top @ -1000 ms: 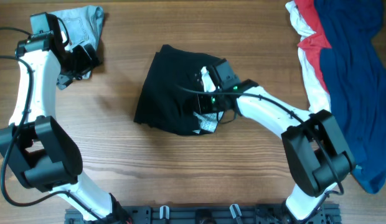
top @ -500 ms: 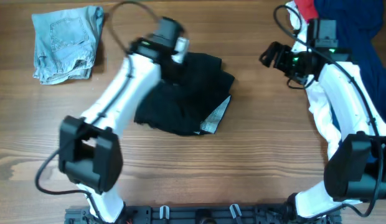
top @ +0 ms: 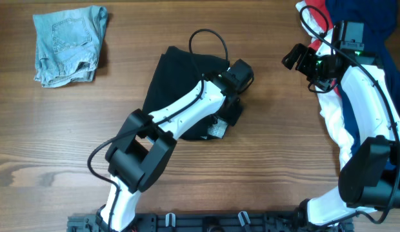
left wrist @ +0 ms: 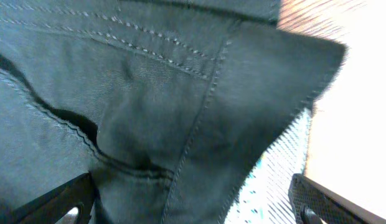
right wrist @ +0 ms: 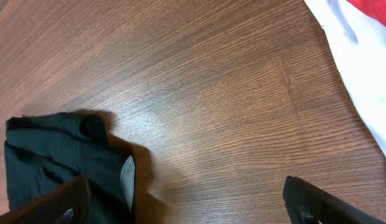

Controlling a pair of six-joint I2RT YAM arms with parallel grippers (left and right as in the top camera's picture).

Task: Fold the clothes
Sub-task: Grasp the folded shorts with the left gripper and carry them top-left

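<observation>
Open table (top: 277,148) between black shorts (top: 168,84) and coloured garments (top: 387,26), left arm (top: 187,115) across shorts

Even, bright light from above fills the overhead view, sharp throughout, with only faint soft shadows on the table (top: 58,148). The left wrist view is smeared by blur; its right edge washes out pale beside the black shorts (left wrist: 149,93). The right wrist view is crisp, with a whitish sheen across mid-frame
</observation>
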